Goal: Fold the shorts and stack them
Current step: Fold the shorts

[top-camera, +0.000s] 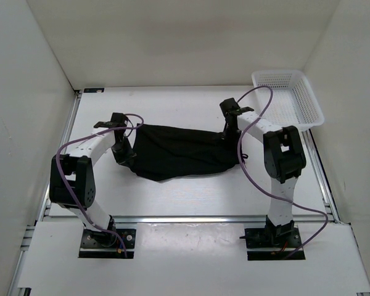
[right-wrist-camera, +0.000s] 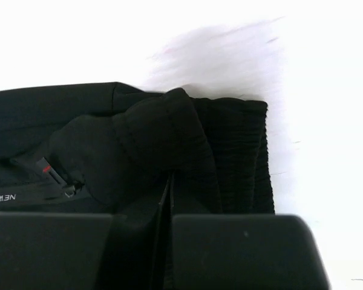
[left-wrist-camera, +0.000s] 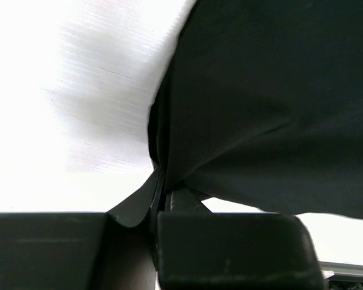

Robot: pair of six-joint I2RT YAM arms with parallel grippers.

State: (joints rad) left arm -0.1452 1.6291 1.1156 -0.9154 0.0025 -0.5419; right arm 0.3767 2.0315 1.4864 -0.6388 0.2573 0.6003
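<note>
From above you cannot make out the fingertips of the left gripper (top-camera: 123,153) or the right gripper (top-camera: 230,132): black against the black shorts (top-camera: 179,153), they merge with the cloth. In your left wrist view the shorts run off the top and right edges. In the right wrist view they run off the left edge, which also cuts the lettering (right-wrist-camera: 5,197). The table (right-wrist-camera: 327,90) there is washed out.
</note>
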